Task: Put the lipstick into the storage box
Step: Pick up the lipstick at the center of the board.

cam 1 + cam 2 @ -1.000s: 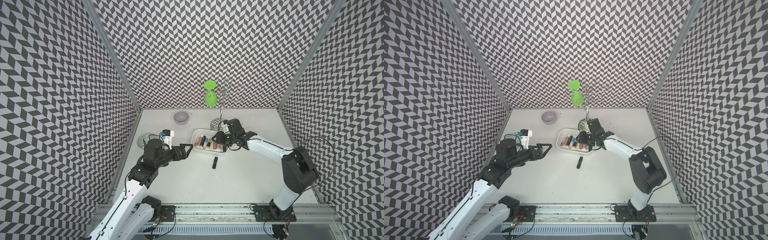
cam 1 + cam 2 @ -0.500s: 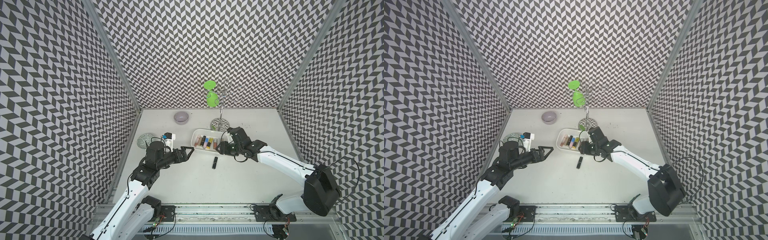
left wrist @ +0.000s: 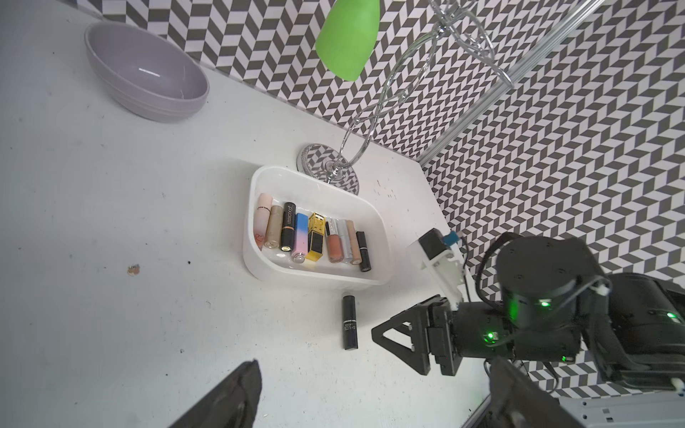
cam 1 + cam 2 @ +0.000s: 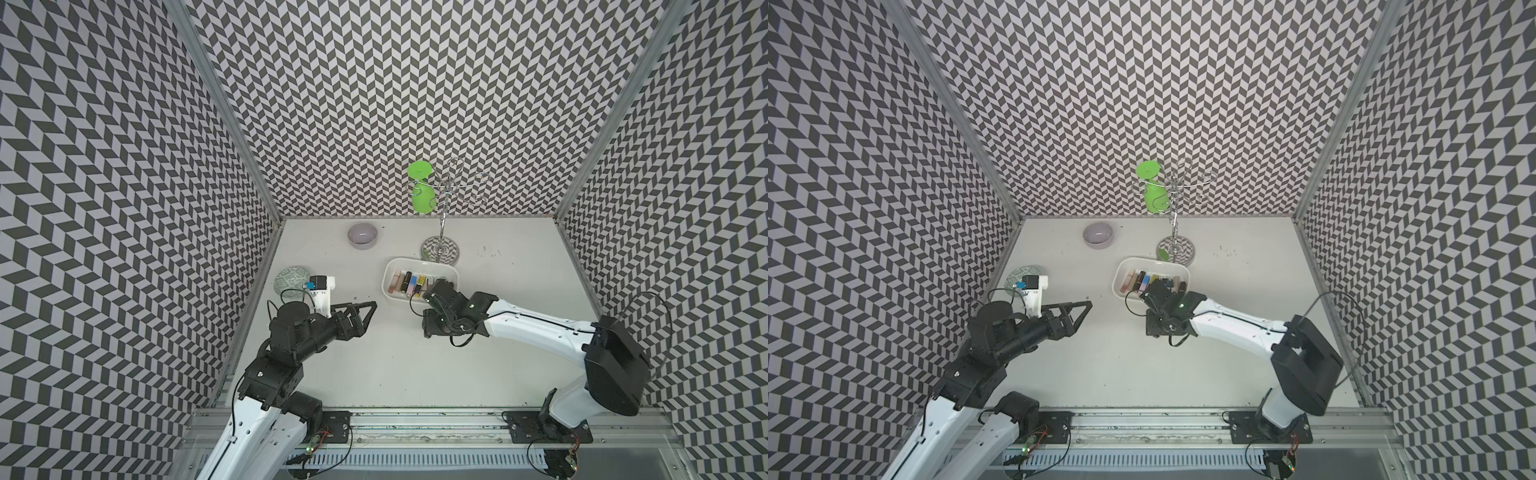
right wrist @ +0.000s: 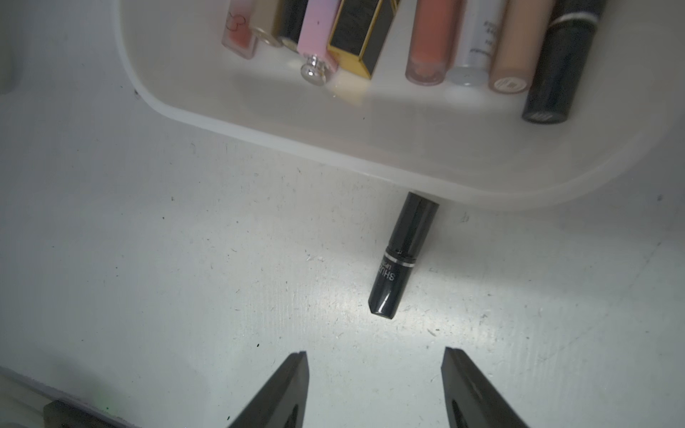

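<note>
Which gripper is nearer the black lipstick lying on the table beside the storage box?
Right. The right gripper sits just short of the black lipstick, jaws open toward it; the left gripper is open and well away to the left.

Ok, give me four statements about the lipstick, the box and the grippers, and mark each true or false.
1. The black lipstick lies flat on the table, outside the storage box. True.
2. The right gripper is shut on that lipstick. False: its jaws stand open and empty, short of the lipstick.
3. The grey bowl holds several lipsticks. False: it is empty; the row of lipsticks lies in the storage box.
4. The left gripper is open and holds nothing. True.
</note>
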Tool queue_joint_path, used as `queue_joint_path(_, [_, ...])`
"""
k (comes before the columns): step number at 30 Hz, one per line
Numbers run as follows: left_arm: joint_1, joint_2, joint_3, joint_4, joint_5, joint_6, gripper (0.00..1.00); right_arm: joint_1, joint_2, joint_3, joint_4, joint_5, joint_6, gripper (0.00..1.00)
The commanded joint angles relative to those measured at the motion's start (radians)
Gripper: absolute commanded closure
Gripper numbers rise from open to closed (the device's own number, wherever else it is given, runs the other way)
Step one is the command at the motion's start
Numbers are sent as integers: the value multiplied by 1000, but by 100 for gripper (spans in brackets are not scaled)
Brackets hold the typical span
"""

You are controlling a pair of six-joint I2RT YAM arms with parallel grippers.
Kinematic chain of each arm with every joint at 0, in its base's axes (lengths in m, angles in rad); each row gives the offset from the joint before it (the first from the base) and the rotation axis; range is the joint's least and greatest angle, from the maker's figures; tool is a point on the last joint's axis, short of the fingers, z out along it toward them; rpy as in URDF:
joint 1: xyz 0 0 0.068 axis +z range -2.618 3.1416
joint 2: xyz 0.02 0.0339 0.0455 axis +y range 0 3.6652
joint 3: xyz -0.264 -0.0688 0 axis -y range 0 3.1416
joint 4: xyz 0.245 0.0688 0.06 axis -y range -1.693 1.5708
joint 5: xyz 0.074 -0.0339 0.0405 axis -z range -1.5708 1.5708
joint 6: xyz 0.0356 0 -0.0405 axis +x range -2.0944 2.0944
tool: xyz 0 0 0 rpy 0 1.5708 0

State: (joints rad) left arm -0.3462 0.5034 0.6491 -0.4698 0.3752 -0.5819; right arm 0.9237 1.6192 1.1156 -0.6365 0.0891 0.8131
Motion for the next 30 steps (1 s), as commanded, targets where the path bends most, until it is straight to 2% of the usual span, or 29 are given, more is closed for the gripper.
queue_joint_path(1, [4,-23,49,-85,24,76,1,35,59,50,-13,50,79,38])
queue_joint_path(11, [3,-140,77,-273,202,185,1,43,162,44,25,48,157,41])
queue_joint_path(19, [3,-148,130,-382,259,323,2,36,235,75,10,95,169,43])
queue_joint_path(30, [4,-162,135,-391,277,341,2,-20,302,130,20,99,124,48])
